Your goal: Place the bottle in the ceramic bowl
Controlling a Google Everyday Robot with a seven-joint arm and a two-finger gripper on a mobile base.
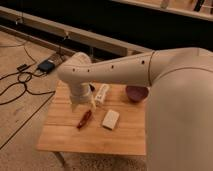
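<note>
The slim cream-white bottle (102, 93) lies on the wooden table (65, 135), near its back middle. The dark maroon ceramic bowl (136, 93) stands to the bottle's right, near the back right of the table, partly hidden by my arm. My arm reaches in from the right and bends down over the table's left part. The gripper (90, 103) hangs well above the table, just left of the bottle. It does not touch the bottle.
A flat white rectangular block (110, 119) lies in front of the bottle. A thin red object (84, 120) lies to the block's left. Cables (20, 85) and a black box (46, 65) lie on the floor to the left. A dark wall base runs behind the table.
</note>
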